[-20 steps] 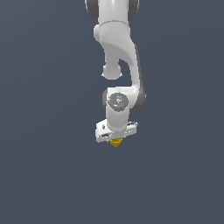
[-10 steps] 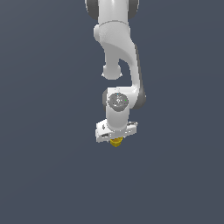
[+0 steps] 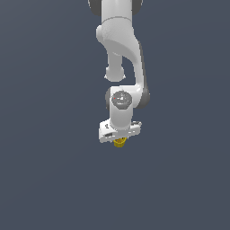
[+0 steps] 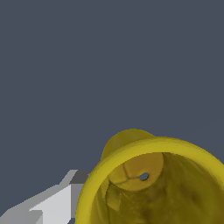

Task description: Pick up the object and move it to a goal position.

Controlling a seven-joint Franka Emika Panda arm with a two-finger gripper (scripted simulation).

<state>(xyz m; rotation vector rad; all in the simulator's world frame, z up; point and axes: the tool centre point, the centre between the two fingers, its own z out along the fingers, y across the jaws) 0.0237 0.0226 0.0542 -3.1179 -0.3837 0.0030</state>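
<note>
The object is a small yellow cup (image 3: 119, 143) with a hollow top and a rim. In the exterior view it sticks out just below the white hand of my gripper (image 3: 119, 139), much narrower than the hand. In the wrist view the cup (image 4: 131, 144) is very near and fills a large part of the picture, its open rim towards the camera and a small hole in its floor. One grey-white finger (image 4: 54, 203) lies right beside the cup's wall; the other finger is hidden. The gripper is shut on the cup.
Only a plain dark grey-blue ground (image 3: 49, 170) shows around the arm (image 3: 121, 49). No other object, container or edge is in view.
The hand and the yellow cup under it have risen very slightly together. The arm above the hand has moved up a little too.
</note>
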